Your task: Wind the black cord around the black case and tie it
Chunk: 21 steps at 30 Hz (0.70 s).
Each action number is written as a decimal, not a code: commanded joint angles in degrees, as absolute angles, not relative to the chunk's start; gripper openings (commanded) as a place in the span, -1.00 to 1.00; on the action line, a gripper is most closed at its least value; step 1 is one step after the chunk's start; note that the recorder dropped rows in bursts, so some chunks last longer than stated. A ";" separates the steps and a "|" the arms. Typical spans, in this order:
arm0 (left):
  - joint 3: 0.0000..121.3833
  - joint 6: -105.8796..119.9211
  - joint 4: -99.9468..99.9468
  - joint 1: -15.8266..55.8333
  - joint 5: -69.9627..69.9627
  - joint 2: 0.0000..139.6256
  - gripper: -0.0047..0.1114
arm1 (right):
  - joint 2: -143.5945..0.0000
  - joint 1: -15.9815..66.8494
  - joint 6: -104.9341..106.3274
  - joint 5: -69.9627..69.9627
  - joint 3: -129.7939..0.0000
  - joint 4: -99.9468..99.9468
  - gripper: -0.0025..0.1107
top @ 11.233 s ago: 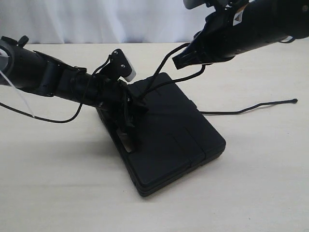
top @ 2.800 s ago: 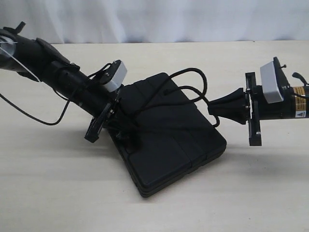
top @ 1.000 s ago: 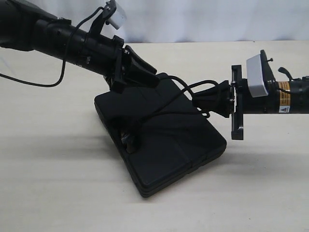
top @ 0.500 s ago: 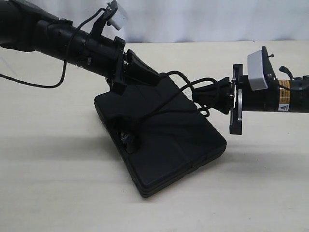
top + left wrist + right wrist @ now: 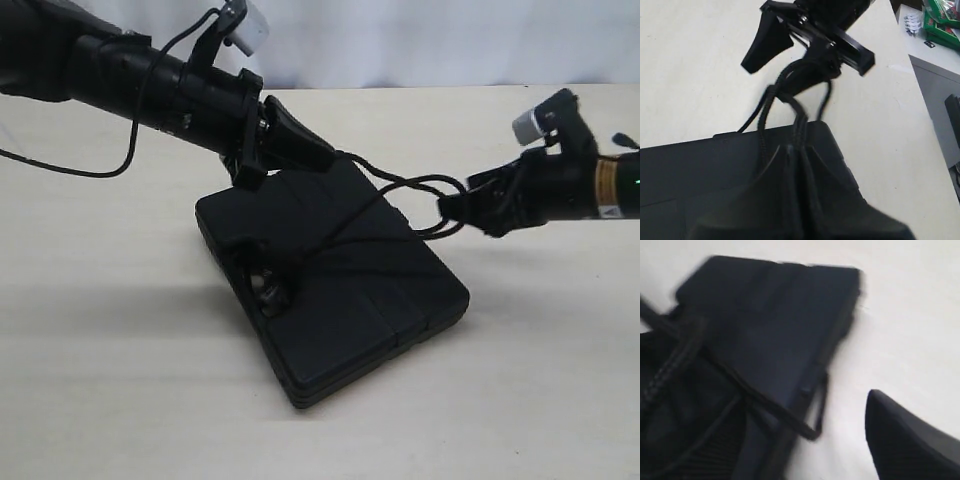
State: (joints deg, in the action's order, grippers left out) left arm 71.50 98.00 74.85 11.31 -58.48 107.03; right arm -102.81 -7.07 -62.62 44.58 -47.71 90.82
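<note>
Lab: bare tabletop [image 5: 120, 400], white curtain [image 5: 400, 40]

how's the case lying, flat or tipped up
Flat. The case rests lid-up on the table, its near edges down along their length, and the cord runs across the lid.

A matte cream flat surface [image 5: 110, 400] fills the scene. A white pleated fabric backdrop [image 5: 420, 40] hangs behind it, and green printed packets [image 5: 942, 22] lie beyond its edge.
</note>
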 commanded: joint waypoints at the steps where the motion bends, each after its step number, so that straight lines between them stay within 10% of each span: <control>1: 71.50 95.80 74.54 11.08 -57.88 103.95 -0.92 | -93.46 -10.67 -82.57 31.29 -47.93 97.83 0.05; 10: 72.21 94.83 74.31 11.08 -58.35 101.97 -0.92 | -83.31 -8.96 -58.31 69.35 -47.16 99.42 -0.31; 21: 72.86 94.17 71.36 11.08 -64.56 101.83 -0.92 | -87.90 6.10 -33.36 47.43 -43.93 85.70 -0.31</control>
